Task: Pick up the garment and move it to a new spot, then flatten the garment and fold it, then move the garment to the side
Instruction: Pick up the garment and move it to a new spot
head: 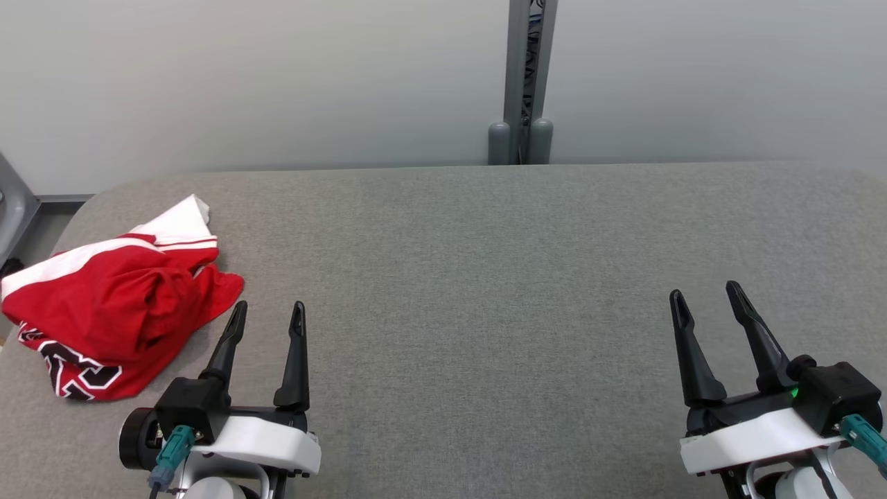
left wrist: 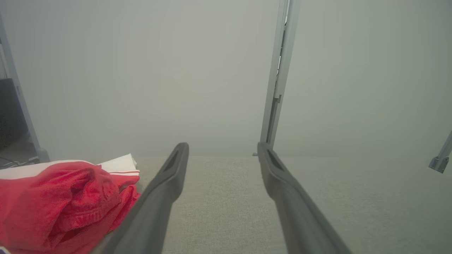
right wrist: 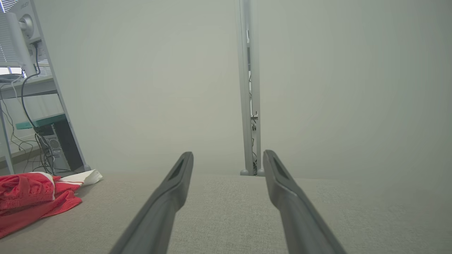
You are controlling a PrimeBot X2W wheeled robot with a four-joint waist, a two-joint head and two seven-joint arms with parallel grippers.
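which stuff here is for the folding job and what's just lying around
For the job: red and white garment, crumpled on the grey padded table; left tool and right tool, both open.
Just around: grey post behind the table; monitor; computer tower.

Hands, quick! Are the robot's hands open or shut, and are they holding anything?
Left hand: open, holding nothing.
Right hand: open, holding nothing.
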